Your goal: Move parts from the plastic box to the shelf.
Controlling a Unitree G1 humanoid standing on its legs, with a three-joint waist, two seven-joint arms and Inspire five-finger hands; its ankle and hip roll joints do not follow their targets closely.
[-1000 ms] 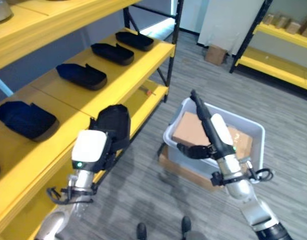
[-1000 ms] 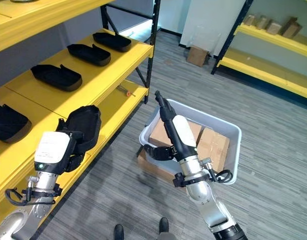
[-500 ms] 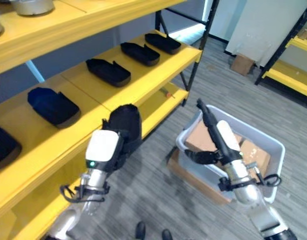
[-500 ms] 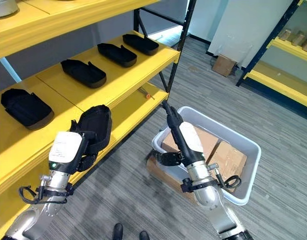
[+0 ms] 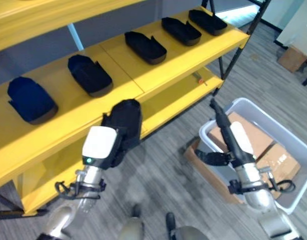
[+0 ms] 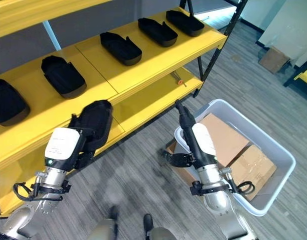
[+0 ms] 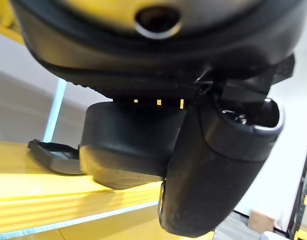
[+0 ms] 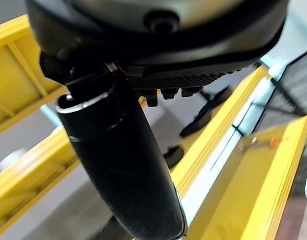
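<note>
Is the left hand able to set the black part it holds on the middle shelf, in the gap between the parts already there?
Probably yes. The left hand holds the black part just before the shelf edge, with nothing between them.

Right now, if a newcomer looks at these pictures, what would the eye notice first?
First, the bright yellow shelf on the left, with a row of black parts lying on it. Next, the left hand holding another black part up near the shelf's front edge. On the right, the right hand hangs by the plastic box on the floor.
</note>
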